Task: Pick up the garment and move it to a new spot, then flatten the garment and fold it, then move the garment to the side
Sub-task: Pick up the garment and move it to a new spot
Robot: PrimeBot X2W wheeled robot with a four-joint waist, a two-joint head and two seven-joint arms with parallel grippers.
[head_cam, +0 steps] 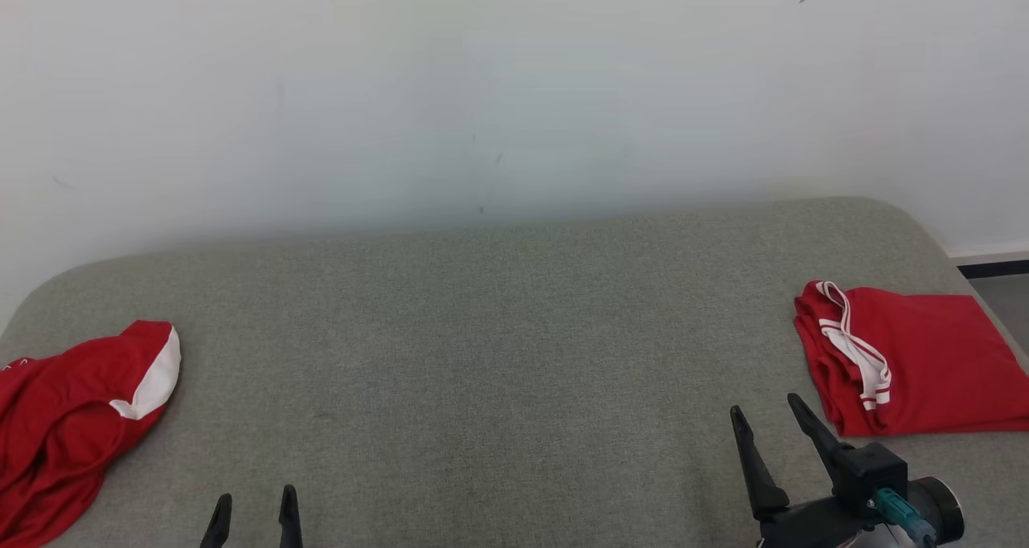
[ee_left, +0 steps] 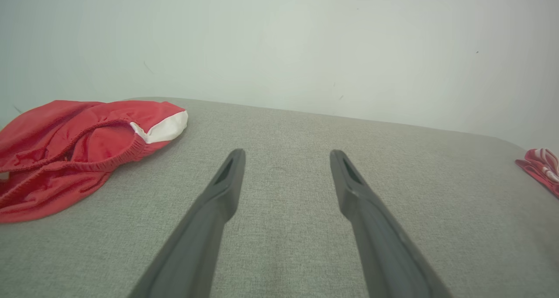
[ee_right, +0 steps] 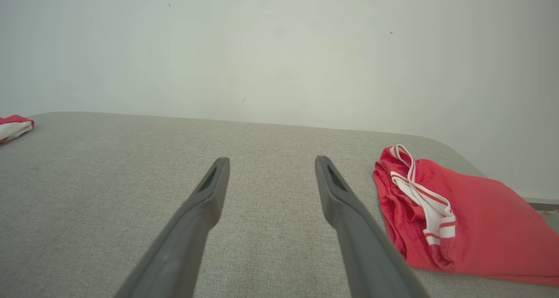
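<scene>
The crumpled red garment with a white panel [head_cam: 72, 411] lies at the grey fabric surface's [head_cam: 482, 331] left edge; pinching only one loose layer could leave it bunched. The left gripper [head_cam: 256, 496] and right gripper [head_cam: 764, 404] hover wide open and empty. The right one might snag the nearby folded red white-striped garment [head_cam: 924, 363] at the right edge.

Black two-fingered right tool [head_cam: 764, 404], teal cable connector [head_cam: 894, 506]

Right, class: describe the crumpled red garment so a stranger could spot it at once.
Find the grey padded surface by the white wall. At its left edge lies the crumpled red garment. Unlike the folded red garment at the right, with striped trim, it shows a plain white panel.
</scene>
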